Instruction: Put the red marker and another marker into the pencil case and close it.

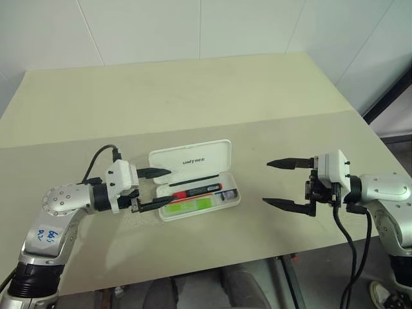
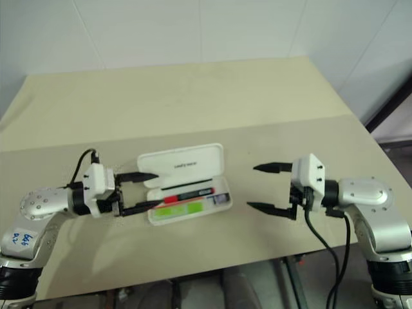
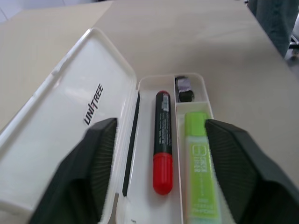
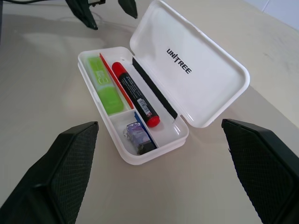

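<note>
Pencil case [image 1: 193,161] lid reads "UNITREE", open; L gripper [image 1: 156,188] spread at its end, R gripper [image 1: 283,184] released, empty.

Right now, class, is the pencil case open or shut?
Open. The pencil case has its lid swung back, showing the red marker and green highlighter inside.

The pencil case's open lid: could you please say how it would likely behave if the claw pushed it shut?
The lid looks like rigid white plastic, so it would probably swing as one stiff piece on its hinge. The pencil case seems light and sits loose on the smooth table, so it may slide rather than close.
</note>
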